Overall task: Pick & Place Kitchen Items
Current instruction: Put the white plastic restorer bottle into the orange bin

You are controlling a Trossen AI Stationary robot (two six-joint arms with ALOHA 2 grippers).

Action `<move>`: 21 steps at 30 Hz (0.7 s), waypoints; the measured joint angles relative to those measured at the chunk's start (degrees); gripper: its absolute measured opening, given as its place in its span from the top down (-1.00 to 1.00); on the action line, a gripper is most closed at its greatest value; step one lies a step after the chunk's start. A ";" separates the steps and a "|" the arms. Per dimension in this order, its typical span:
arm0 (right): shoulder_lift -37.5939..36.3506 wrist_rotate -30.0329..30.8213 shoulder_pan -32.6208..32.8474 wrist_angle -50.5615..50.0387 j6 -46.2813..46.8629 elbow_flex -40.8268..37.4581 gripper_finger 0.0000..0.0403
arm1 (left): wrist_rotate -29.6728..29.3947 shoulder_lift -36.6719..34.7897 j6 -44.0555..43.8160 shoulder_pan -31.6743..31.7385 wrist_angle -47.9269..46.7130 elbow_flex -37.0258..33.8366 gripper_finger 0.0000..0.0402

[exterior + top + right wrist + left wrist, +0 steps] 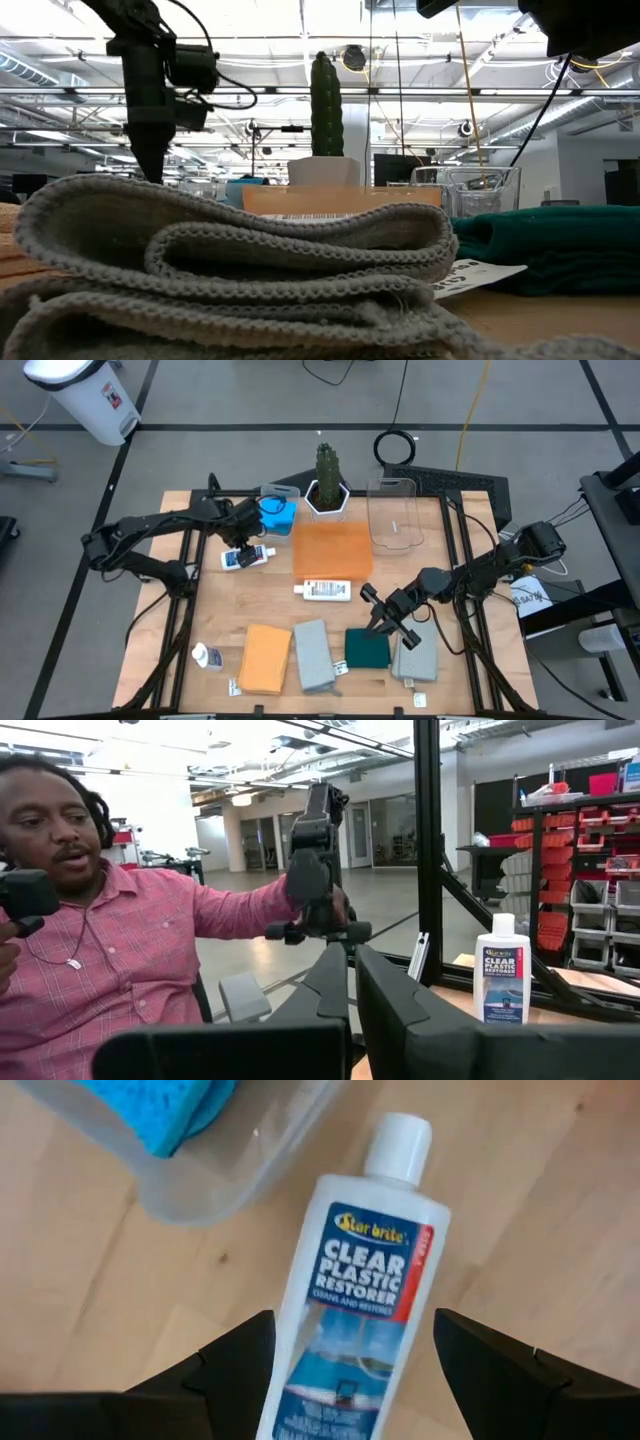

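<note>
Left wrist view: my left hand spread wide over white bottle, lying flat on tabletop beside clear bin (blue sponge inside). Pick step; next calls for descent, squeeze. Bottle base cut off. Right hand clenched, empty, near green cloth.

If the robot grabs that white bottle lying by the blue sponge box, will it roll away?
The white bottle lies on its side between the left tool's open fingers, so a nudge might roll it. Its smooth plastic probably feels slippery. It looks small, likely light.
</note>
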 joint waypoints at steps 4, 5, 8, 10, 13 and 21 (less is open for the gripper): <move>0.00 0.00 0.00 0.00 -0.09 0.00 1.00 | 1.02 2.11 1.41 -0.15 1.88 -3.05 -0.37; 0.00 -0.01 0.00 0.02 -0.09 0.00 1.00 | 0.98 2.50 1.86 -0.30 3.49 -3.99 -0.37; 0.00 0.00 0.00 0.01 -0.35 0.01 1.00 | 1.50 2.63 2.83 -0.85 9.01 -6.61 -0.37; 0.00 0.00 0.00 0.02 -0.52 0.00 1.00 | 1.41 2.60 2.95 -1.57 10.78 -7.97 -0.37; 0.00 0.00 0.00 0.02 -0.64 0.02 1.00 | 1.59 2.49 2.80 -2.59 10.61 -8.50 -0.37; 0.01 0.09 0.00 0.02 -1.42 0.01 1.00 | 7.68 2.46 2.76 -7.84 7.29 -8.53 -0.37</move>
